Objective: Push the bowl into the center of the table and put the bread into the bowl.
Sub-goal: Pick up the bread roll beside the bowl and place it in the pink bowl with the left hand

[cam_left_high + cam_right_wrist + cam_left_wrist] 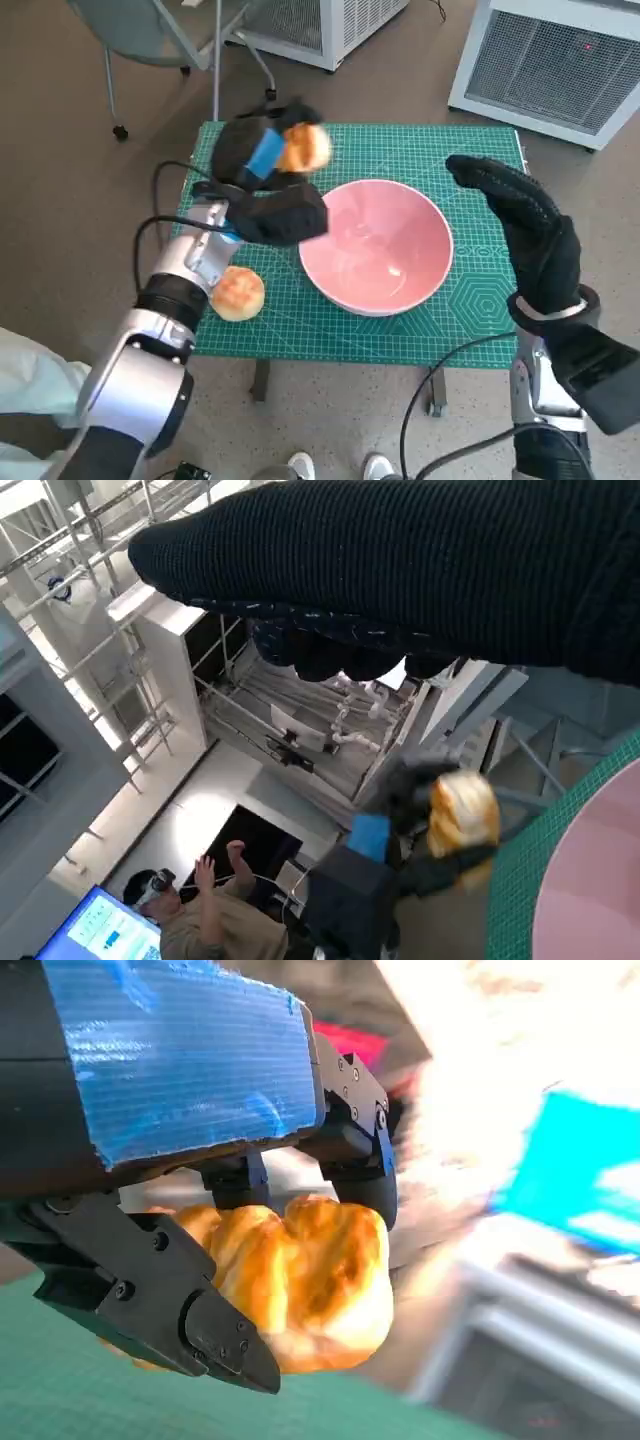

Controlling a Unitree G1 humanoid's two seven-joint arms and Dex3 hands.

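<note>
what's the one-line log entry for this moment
left hand: holds bread, raised beside bowl | right hand: open, holds nothing | bowl: mid-table, holds nothing | second bread: on mat

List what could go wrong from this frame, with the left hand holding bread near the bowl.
1. The left hand holds the bread raised beyond the pink bowl's far-left rim; released here, it would likely land on the green mat, not in the bowl.
2. Only the fingers pinch the bread at its sides, so it may slip during the carry.
3. The left forearm passes above a second bread near the mat's front edge; lowering it could knock that piece off.
</note>
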